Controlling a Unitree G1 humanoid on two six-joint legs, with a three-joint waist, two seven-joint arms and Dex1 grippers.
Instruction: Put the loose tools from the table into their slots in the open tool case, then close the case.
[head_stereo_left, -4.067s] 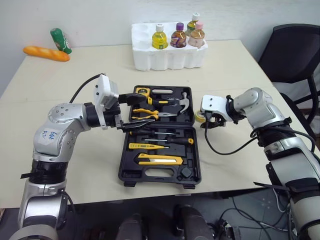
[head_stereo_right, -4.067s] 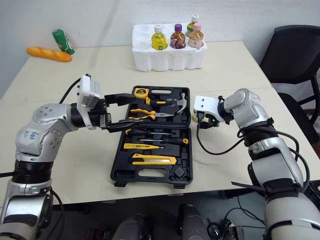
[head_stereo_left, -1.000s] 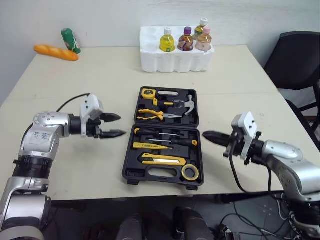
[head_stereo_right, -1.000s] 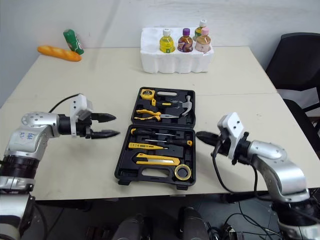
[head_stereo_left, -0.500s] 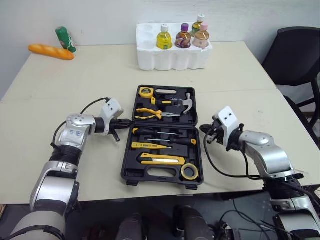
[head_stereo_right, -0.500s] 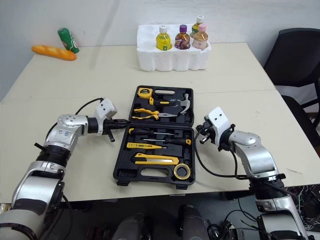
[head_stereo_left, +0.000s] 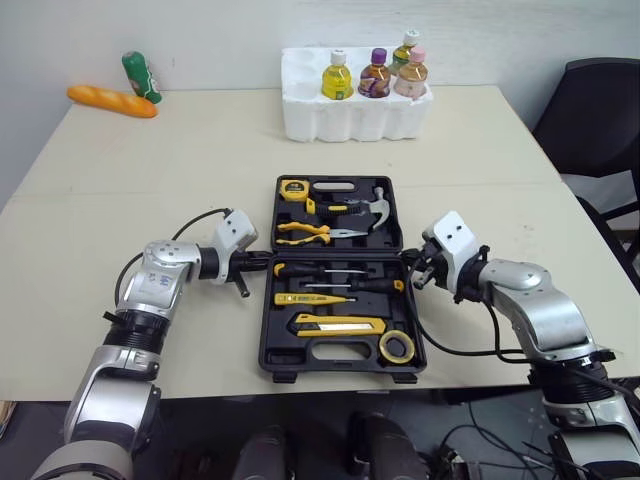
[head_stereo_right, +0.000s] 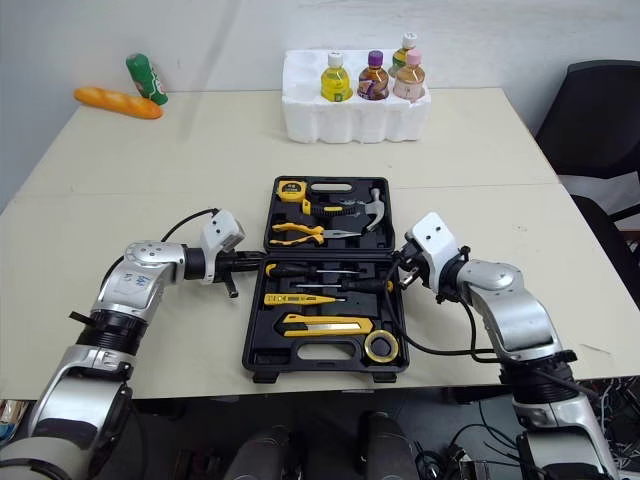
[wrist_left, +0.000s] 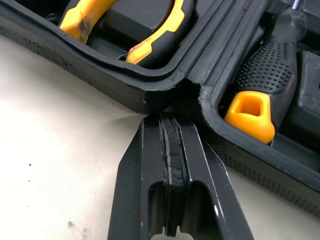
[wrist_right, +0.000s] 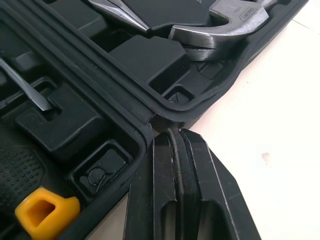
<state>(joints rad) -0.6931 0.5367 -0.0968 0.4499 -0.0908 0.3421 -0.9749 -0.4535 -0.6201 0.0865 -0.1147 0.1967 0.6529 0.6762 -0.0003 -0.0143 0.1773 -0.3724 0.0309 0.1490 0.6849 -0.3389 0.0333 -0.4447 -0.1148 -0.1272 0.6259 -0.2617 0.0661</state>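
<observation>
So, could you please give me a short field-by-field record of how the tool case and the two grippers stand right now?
tool case: open flat on the table
far half: tape measure, pliers, hammer
near half: screwdrivers, utility knife, tape roll
left gripper: shut, tip at the hinge notch on the case's left side
right gripper: shut, tip at the hinge notch on the case's right side
far end of table: foam tray of bottles, bread, green bottle
</observation>
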